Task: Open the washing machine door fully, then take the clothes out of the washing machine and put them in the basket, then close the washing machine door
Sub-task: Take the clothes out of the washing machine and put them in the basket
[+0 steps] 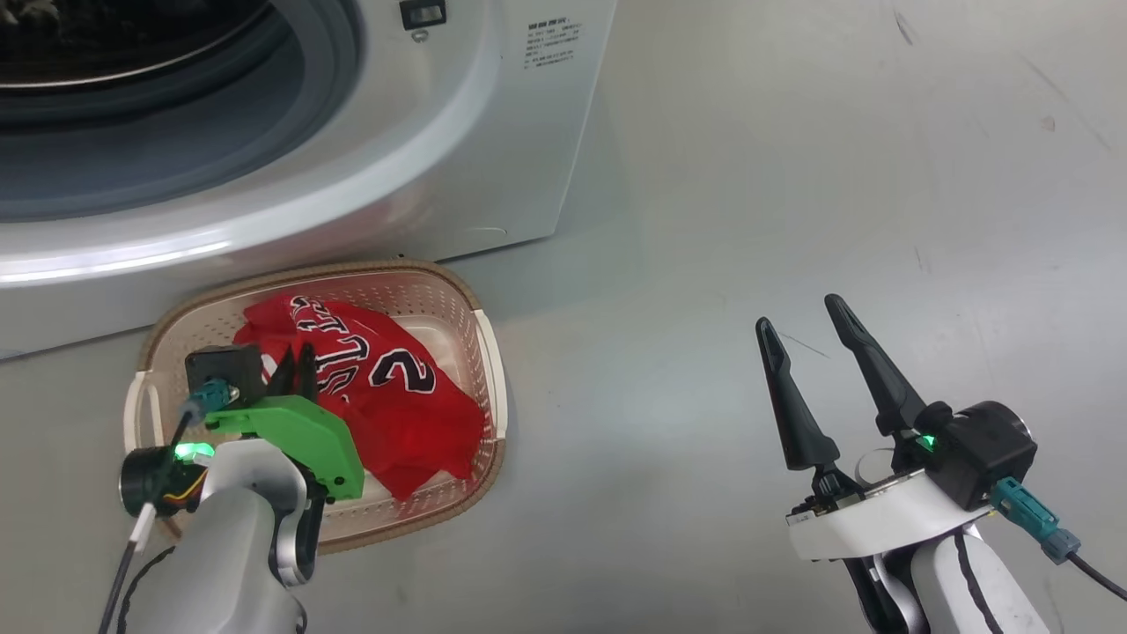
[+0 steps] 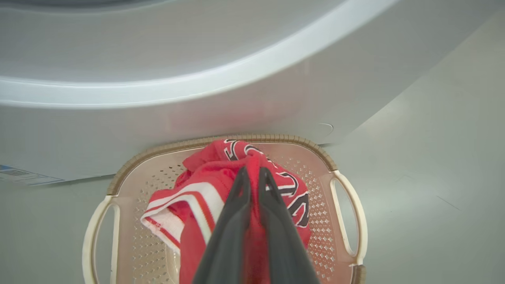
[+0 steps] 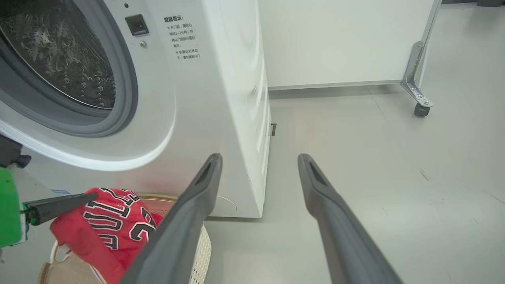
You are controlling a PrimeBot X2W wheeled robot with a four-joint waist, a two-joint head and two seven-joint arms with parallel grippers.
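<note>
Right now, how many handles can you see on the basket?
2. In the left wrist view, one handle is on the left side of the basket, the other handle on its right side. The clothes hide neither.

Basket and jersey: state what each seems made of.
Basket: probably moulded plastic, cream and matte, with rows of punched holes and a brown woven-look rim. Jersey: thin red fabric, perhaps synthetic; it crumples in soft folds.

Grey floor (image 1: pixel 792 176): basket (image 1: pixel 414 295), washing machine (image 1: pixel 396 176)

Matt cloth clothes (image 1: pixel 396 418); perforated plastic basket (image 1: pixel 379 267)
</note>
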